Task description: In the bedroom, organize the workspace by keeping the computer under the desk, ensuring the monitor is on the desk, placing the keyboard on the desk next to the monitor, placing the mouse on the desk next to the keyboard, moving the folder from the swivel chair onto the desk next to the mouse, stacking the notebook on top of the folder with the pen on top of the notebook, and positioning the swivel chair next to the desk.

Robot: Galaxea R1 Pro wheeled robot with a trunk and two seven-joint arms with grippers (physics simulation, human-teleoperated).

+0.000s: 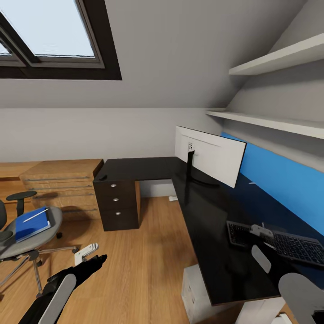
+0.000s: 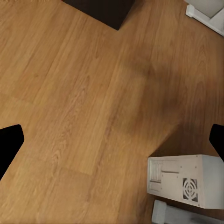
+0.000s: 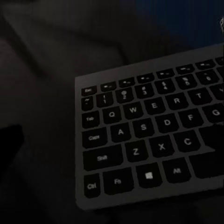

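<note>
Head view: monitor [image 1: 211,155] & keyboard [image 1: 283,243] on desk [image 1: 211,234], right claw [image 1: 265,234] above keyboard, spread unclear.

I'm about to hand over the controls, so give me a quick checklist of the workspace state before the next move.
1. Monitor on the desk: ok.
2. Keyboard on the desk: ok, though it lies well apart from the monitor.
3. Computer under the desk: ok, it sits on the floor at the desk's edge.
4. Folder moved to the desk: not ok, it lies on the swivel chair.
5. Mouse on the desk: cannot tell.
6. Left gripper free: ok, open over bare floor.
</note>
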